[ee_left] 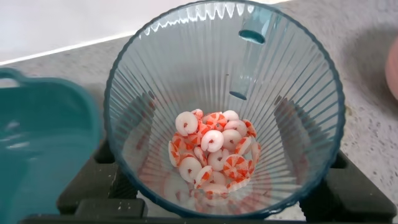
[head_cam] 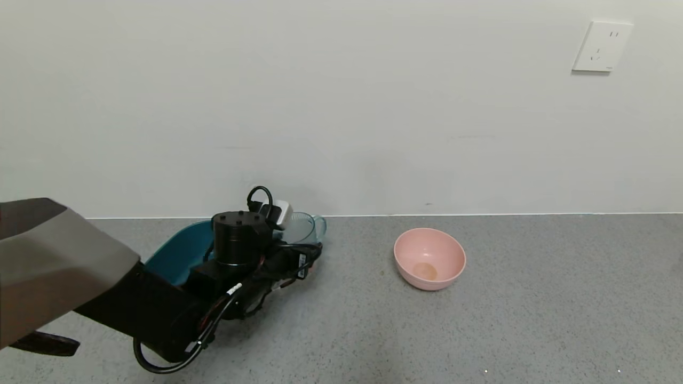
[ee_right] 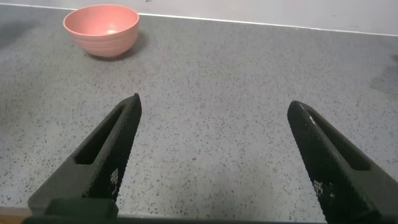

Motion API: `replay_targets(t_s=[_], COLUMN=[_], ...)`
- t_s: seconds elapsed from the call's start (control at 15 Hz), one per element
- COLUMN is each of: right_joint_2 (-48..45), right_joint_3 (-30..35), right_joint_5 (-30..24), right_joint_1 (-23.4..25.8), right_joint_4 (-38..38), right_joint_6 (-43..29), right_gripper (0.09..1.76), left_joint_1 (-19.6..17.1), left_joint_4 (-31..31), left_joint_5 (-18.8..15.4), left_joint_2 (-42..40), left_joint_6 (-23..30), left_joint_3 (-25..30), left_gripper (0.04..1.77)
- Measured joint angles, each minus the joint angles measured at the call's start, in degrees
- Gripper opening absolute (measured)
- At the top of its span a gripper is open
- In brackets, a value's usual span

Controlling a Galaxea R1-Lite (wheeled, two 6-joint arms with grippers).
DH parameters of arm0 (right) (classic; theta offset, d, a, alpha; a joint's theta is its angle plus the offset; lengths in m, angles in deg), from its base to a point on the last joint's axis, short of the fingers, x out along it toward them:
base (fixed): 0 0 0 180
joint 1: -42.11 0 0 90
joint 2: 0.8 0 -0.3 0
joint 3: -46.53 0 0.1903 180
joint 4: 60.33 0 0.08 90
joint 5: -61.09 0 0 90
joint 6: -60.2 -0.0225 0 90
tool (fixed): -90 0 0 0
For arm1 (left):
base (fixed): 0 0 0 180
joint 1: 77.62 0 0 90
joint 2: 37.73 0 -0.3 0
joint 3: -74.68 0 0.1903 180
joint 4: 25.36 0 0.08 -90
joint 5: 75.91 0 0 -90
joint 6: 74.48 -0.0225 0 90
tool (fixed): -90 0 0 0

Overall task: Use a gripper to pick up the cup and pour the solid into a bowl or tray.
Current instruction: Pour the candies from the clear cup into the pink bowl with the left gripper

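The transparent blue ribbed cup (head_cam: 302,228) is held upright off the countertop beside the teal tray's right end, near the wall. My left gripper (head_cam: 296,246) is shut on it. In the left wrist view the cup (ee_left: 292,68) fills the picture, and the fingers (ee_left: 142,121) show through its walls on both sides. The solid (ee_left: 214,155), several small pink-and-white pieces, lies heaped on the cup's bottom. The pale pink bowl (head_cam: 429,258) sits to the right of the cup and apart from it; it also shows in the right wrist view (ee_right: 101,28). My right gripper (ee_right: 214,106) is open over bare countertop.
The teal oblong tray (head_cam: 179,253) lies left of the cup, partly under my left arm, and shows in the left wrist view (ee_left: 43,137). The white wall rises right behind the cup and tray. A wall socket (head_cam: 602,46) is at upper right.
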Motion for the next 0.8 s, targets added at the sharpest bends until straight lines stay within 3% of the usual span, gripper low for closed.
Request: replay_targets(t_s=[0.27, 0.47, 0.8], right_joint_2=[0.0, 0.0, 0.0], right_joint_3=[0.0, 0.0, 0.0], right_joint_5=[0.0, 0.0, 0.0], right_joint_1=[0.0, 0.0, 0.0], right_joint_4=[0.0, 0.0, 0.0], right_joint_6=[0.0, 0.0, 0.0], right_gripper=[1.71, 1.71, 1.71], left_joint_1=[-4.5, -5.3, -5.7], left_joint_4=[-4.1, -5.2, -22.0], left_joint_5=[-1.4, -1.6, -1.6], left_joint_2=[-3.4, -5.2, -9.4], left_joint_6=[-0.1, -2.3, -10.6], left_joint_3=[-2.1, -3.7, -15.7], left_gripper=[1.35, 1.35, 1.35])
